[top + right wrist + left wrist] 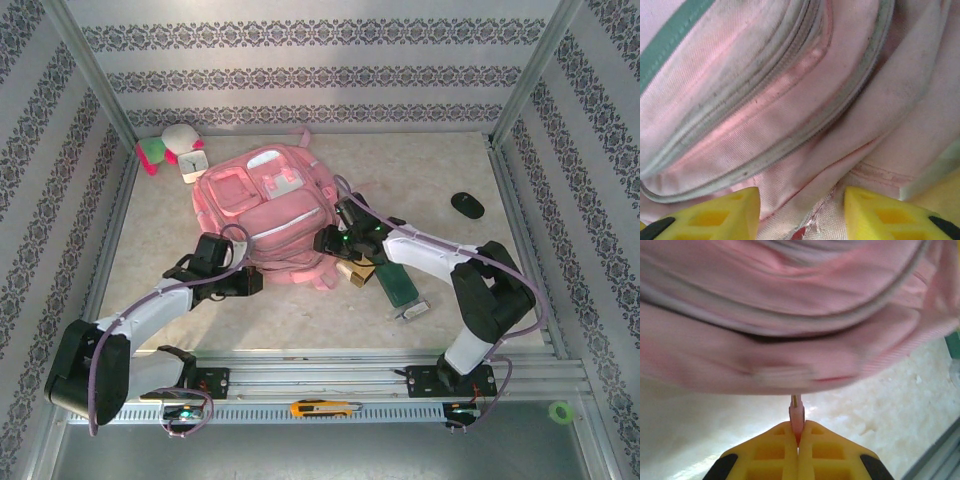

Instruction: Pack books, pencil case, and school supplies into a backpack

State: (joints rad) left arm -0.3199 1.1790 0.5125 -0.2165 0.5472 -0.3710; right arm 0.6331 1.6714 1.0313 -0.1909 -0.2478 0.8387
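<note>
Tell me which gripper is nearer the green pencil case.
Right. The right gripper is beside the pencil case; the left gripper pinches a zip pull across the backpack.

Showing pink across the backpack [265,215], with pale grey-white zip trim. Gleaming gold-tan on the small boxes [358,273], lying dark green on the pencil case [398,282]. Sitting black on the oval object [467,205]. Glowing yellow with black on the left gripper [799,435]. Running grey floral stripes over the white walls [300,75]; mottling beige across the table [420,170].
</note>
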